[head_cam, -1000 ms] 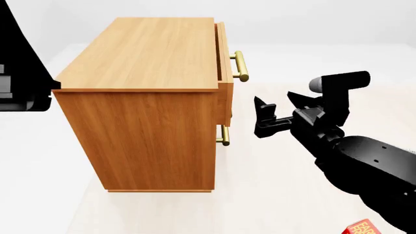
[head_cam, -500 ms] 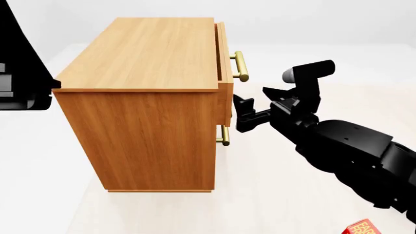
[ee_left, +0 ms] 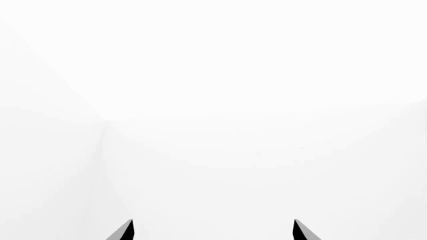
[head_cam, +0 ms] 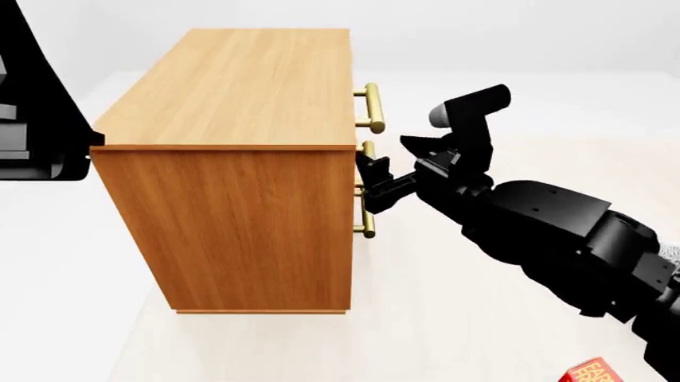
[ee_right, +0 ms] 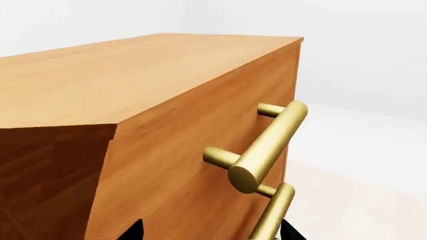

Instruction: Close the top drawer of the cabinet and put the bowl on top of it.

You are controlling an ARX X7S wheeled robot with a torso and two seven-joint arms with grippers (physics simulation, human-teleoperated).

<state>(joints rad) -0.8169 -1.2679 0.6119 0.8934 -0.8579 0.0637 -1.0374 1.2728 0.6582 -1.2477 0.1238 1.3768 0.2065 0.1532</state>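
The orange-brown cabinet (head_cam: 244,87) stands in the middle of the head view. Its top drawer (ee_right: 200,125) sits flush with the cabinet's front, and its brass handle (head_cam: 371,108) sticks out to the right. My right gripper (head_cam: 372,181) is open, fingertips against the cabinet front just below that handle, around the second handle (ee_right: 275,212). In the left wrist view my left gripper (ee_left: 212,231) is open and empty, facing only white background. My left arm (head_cam: 37,119) shows at the left edge of the head view. The bowl is out of view.
A red box (head_cam: 590,372) peeks in at the bottom right corner of the head view. The pale floor (head_cam: 447,318) surrounds the cabinet, with a white wall behind.
My right arm moved left against the cabinet front. The top drawer, ajar earlier, has slid in until flush.
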